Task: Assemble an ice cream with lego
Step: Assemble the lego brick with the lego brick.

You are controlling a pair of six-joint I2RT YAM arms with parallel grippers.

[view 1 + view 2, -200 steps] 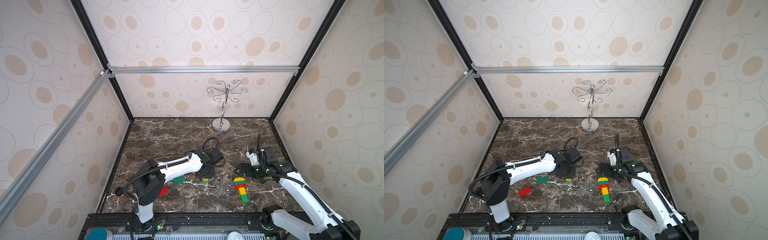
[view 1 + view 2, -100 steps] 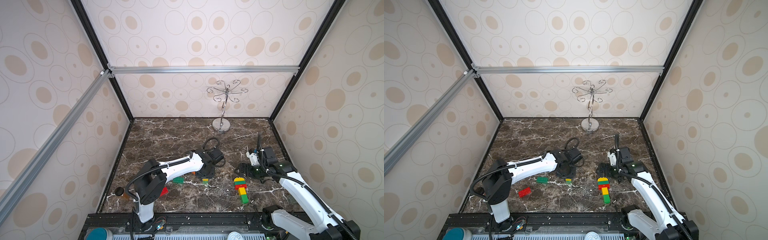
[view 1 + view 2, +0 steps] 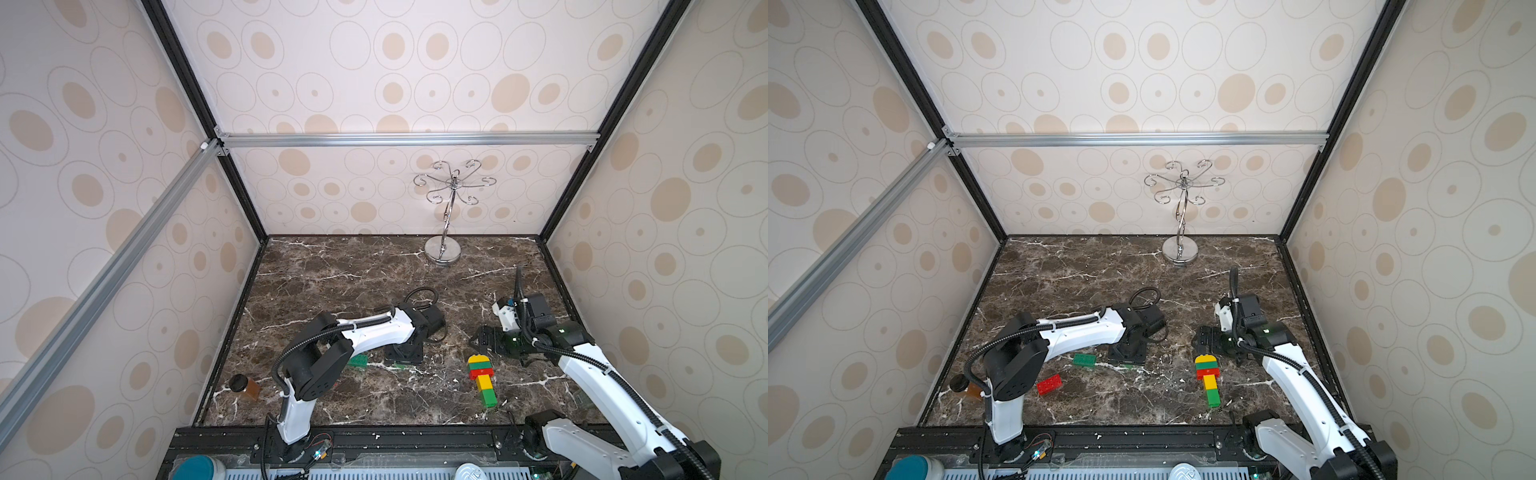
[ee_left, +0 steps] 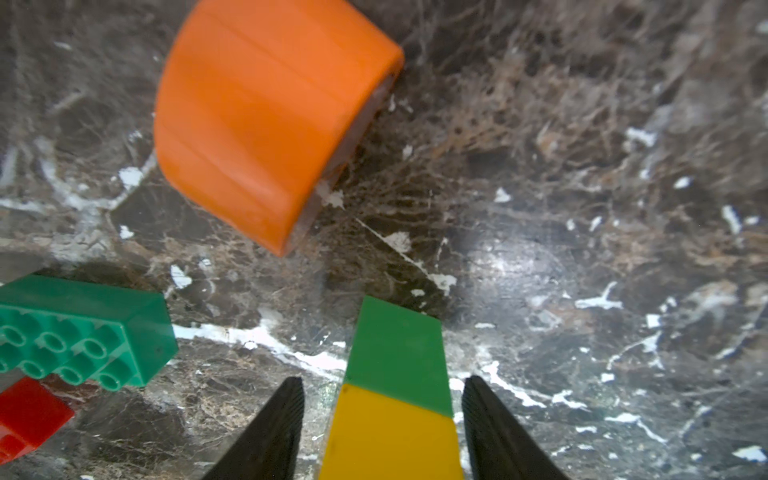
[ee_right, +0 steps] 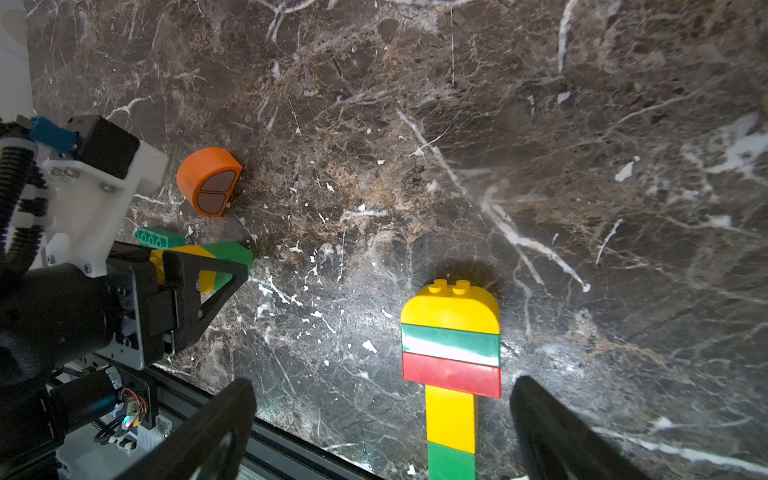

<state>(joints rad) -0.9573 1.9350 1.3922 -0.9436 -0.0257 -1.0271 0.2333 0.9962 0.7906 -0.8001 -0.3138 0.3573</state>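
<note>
Two tools over the dark marble tabletop (image 3: pixel 353 282), both with jaws apart.

Left tool (image 4: pixel 382 380): black fingers (image 4: pixel 282 424) flanking a green-and-yellow stack (image 4: pixel 395 395). Strip of bare tabletop visible on each side of the stack, so no clamp on it. Yellow half nearer the wrist, green half beyond.

Just past the stack, orange domed piece (image 4: pixel 266 120), tipped over, hollow underside facing sideways in the right wrist view. Near the stack on the other side, green oblong brick (image 4: pixel 83 332), with red brick (image 4: pixel 25 415) close by; small gap between those two in a top view.

Right tool (image 5: pixel 382 381): spread wide, held well above the tabletop behind the dome end of the ice cream assembly (image 5: pixel 451 353), nothing gripped.

Assembly flat on the tabletop toward the front right, well apart from the loose bricks: yellow dome, green oblong, red oblong, then yellow and green squares in one line.

Silver hooked stand (image 3: pixel 443 249) upright at the back, well apart from every brick.
</note>
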